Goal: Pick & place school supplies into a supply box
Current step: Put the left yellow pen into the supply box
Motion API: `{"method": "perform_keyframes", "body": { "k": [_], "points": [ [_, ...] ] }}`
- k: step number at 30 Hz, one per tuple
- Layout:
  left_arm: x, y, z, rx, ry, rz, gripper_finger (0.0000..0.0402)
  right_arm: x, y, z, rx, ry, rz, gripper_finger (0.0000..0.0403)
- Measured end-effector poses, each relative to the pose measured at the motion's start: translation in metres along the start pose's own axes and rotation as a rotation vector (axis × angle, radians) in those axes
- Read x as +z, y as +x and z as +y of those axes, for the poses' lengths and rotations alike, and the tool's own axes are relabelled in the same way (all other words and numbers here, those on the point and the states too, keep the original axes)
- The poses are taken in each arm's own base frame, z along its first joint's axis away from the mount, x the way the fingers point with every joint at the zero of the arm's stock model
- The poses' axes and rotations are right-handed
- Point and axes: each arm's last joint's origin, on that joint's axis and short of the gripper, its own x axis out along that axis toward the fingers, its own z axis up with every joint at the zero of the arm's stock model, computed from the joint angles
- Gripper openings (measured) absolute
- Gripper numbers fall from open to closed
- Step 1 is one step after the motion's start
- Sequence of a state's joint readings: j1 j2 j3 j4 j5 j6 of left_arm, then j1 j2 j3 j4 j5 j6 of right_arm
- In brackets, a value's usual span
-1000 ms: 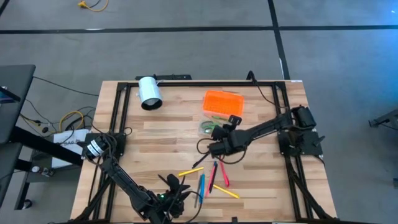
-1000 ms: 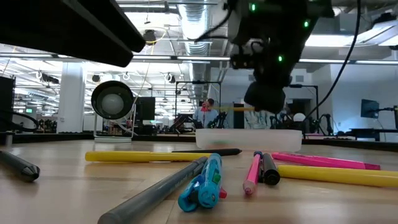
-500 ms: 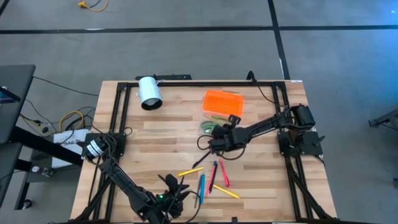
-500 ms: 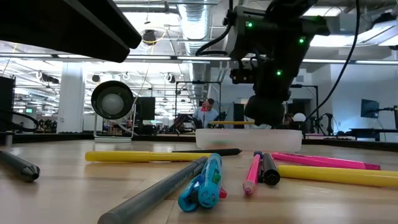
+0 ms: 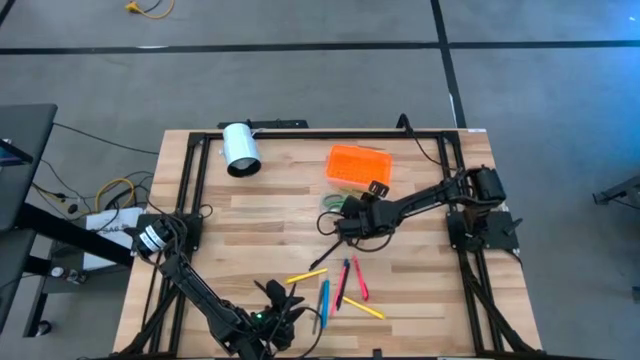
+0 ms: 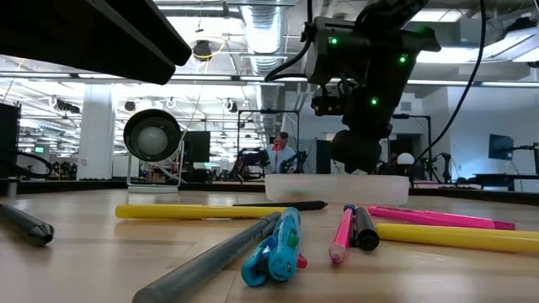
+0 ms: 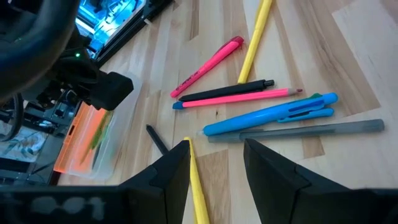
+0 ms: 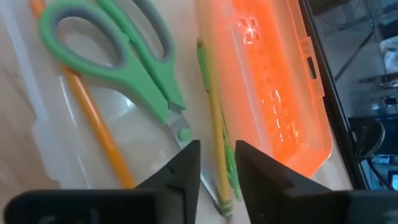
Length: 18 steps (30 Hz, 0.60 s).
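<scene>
From above, my right gripper (image 5: 345, 212) covers part of the clear body of the supply box (image 5: 358, 165), but I can still see the green scissor handles inside there. In the right wrist view the green-handled scissors (image 8: 118, 50) run under my own fingers (image 8: 174, 183) and their blade tips are hidden; the orange pencil (image 8: 93, 118) is cut off the same way. The left gripper (image 5: 285, 312) sits at the near edge, fully in the high picture. The low view shows the box only as a pale blur.
</scene>
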<state>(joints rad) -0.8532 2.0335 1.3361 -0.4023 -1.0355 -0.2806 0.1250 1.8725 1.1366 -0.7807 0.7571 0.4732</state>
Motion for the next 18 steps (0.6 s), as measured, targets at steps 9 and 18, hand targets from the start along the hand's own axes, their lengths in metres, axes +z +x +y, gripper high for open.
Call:
{"method": "perform_keyframes", "body": {
  "k": [9,18],
  "points": [
    [-0.005,0.002,0.003,0.01,-0.005,0.036,0.0142,-0.008,-0.036,0.012,-0.025,-0.051,-0.139,0.0128],
    [-0.018,0.022,0.02,-0.013,-0.125,0.218,0.0142,-0.039,-0.123,0.023,0.057,-0.08,-0.433,0.0119]
  ]
}}
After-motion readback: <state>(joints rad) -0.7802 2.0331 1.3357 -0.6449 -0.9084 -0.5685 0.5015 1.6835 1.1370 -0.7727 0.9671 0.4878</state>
